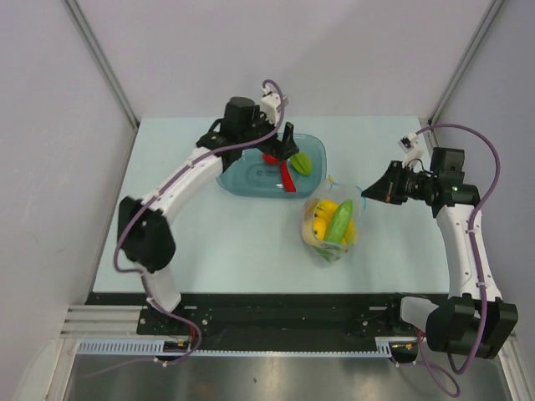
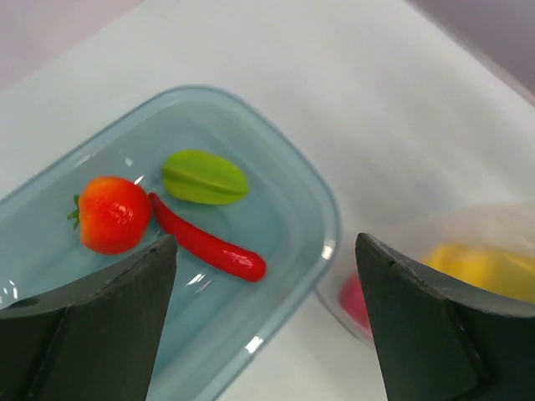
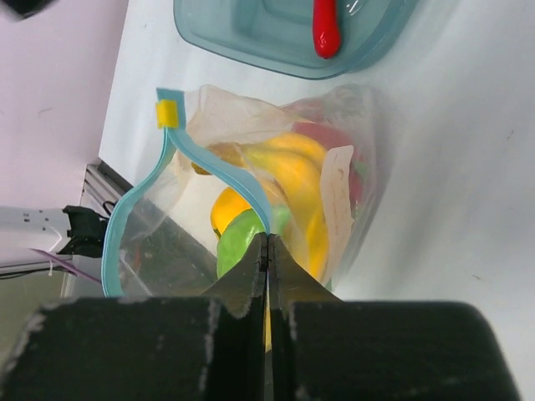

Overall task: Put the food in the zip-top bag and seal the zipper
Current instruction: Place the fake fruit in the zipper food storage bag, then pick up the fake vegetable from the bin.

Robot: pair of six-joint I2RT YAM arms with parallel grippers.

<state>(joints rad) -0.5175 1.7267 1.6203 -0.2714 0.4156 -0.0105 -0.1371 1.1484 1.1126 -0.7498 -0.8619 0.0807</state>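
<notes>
Left end effector (image 2: 266, 242) gapes wide above the tray (image 2: 330, 219); straddle the red chili (image 2: 205, 242) crosswise, clear of the tomato (image 2: 113, 213). Right end effector (image 3: 266, 242), clamped shut, holds the zip-top bag (image 3: 226, 104) open, right of the tray.

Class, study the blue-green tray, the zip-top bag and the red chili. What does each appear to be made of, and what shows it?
Tray: probably rigid translucent plastic, glossy; sharp highlights on its rim.
Zip-top bag: thin clear plastic film, soft; it creases and sags.
Chili: likely moulded plastic or rubber, smooth, shiny; uniform red with a glint.
</notes>
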